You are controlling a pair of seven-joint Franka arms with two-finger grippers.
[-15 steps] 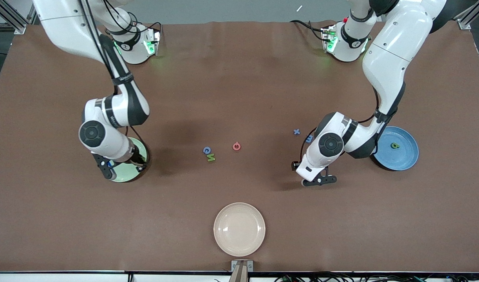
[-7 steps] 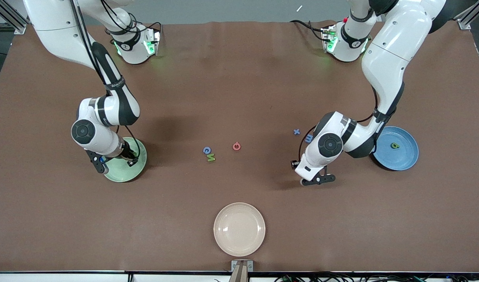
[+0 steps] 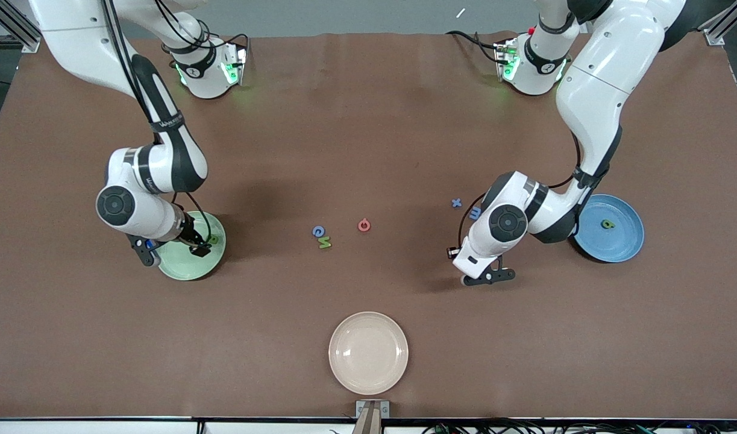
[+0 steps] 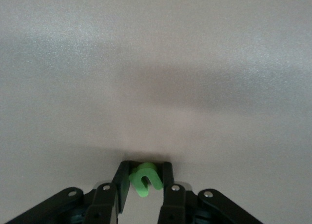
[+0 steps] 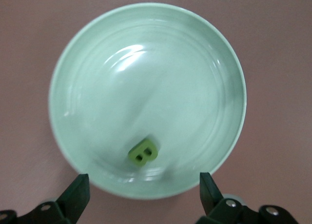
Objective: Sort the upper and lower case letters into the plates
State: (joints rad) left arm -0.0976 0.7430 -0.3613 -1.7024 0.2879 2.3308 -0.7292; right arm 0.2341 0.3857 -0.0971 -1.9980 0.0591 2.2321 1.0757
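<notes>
While my right hand (image 5: 141, 194) hangs wide open over the pale green plate (image 3: 181, 271), where a green B (image 5: 144, 152) lies, my left hand (image 4: 145, 182) pinches a green small letter (image 4: 145, 178) low over the desk (image 3: 368, 120). Next, I judge, it goes to the blue plate (image 3: 621, 241), clearing the blue x (image 3: 457, 203) nearby.

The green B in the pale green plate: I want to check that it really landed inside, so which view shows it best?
The right wrist view: the green B lies flat inside the pale green plate, near its rim, unobstructed. The front view shows only a green speck beside the right tool. The left wrist view misses it.
</notes>
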